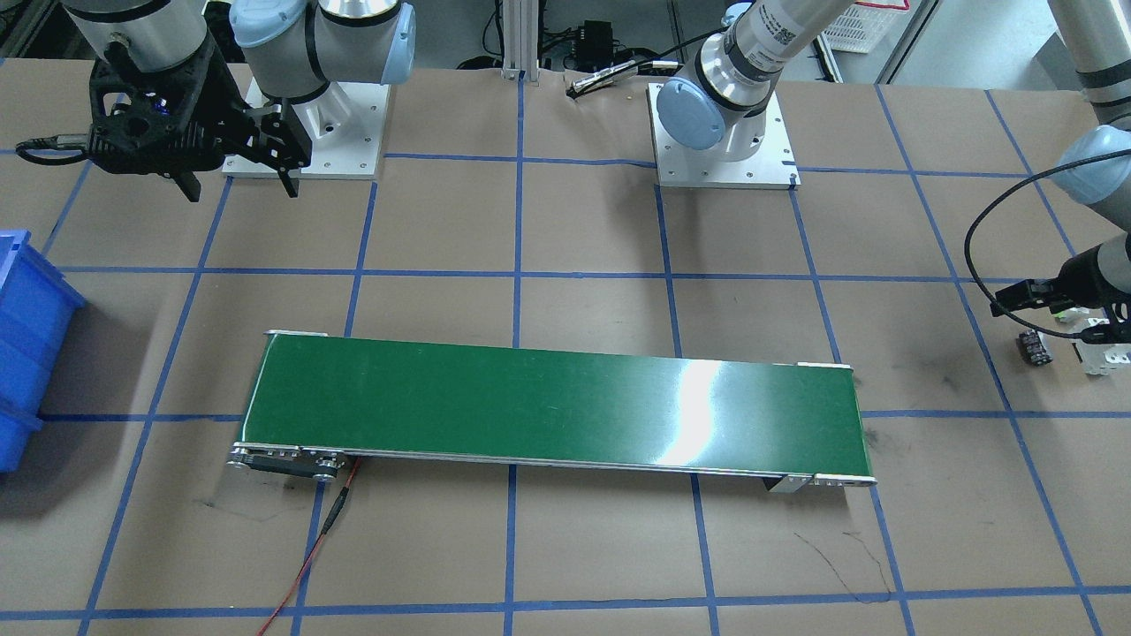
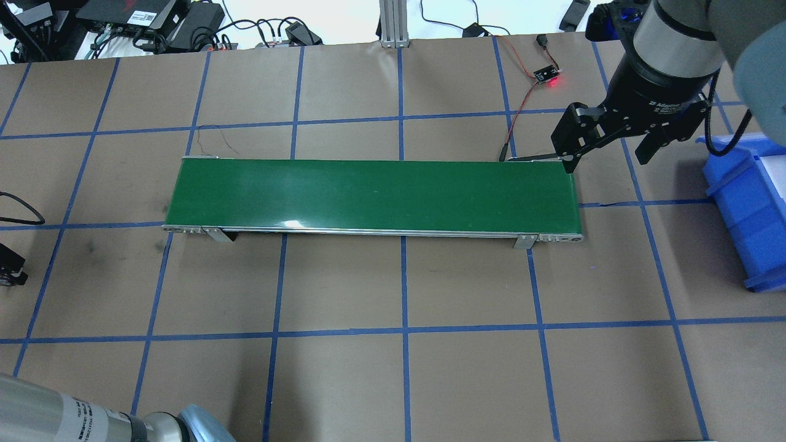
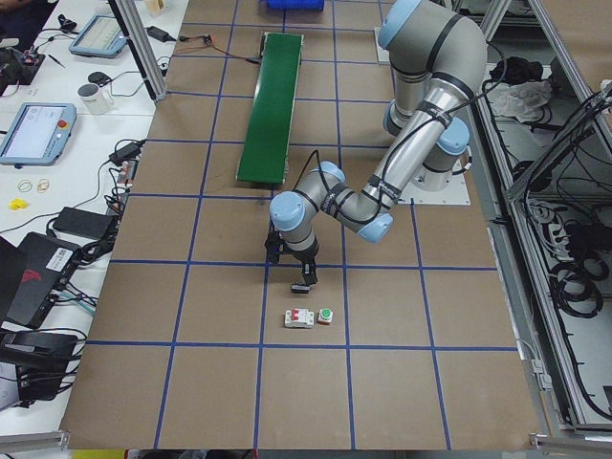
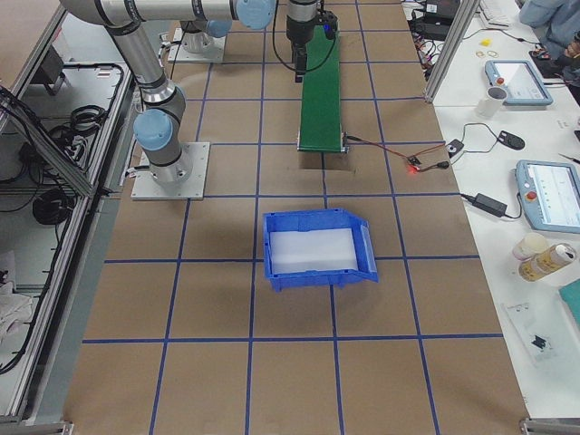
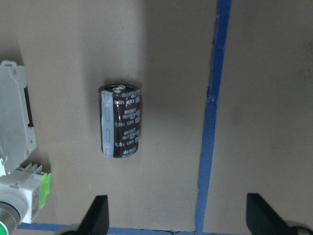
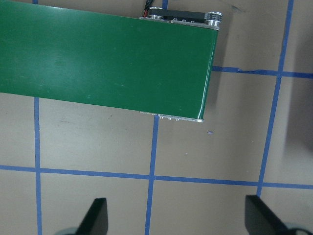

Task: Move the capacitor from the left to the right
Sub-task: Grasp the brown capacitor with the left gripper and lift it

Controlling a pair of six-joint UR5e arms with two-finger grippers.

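The capacitor (image 5: 121,121), a stubby dark cylinder with whitish markings, lies on its side on the brown table paper. It also shows at the right edge of the front-facing view (image 1: 1036,347). My left gripper (image 5: 178,218) hovers above it, open and empty, with the capacitor lying nearer its left fingertip (image 5: 99,215). The same gripper shows in the front-facing view (image 1: 1047,316) and in the exterior left view (image 3: 302,277). My right gripper (image 2: 608,156) is open and empty above the right end of the green conveyor belt (image 2: 368,193). Its wrist view shows the belt's end (image 6: 98,58).
A white boxy breaker (image 5: 14,112) and a white button with a green cap (image 5: 24,196) lie just beside the capacitor. A blue bin (image 2: 749,202) stands past the belt's right end. A red and black wire (image 2: 522,104) runs to a small board behind the belt.
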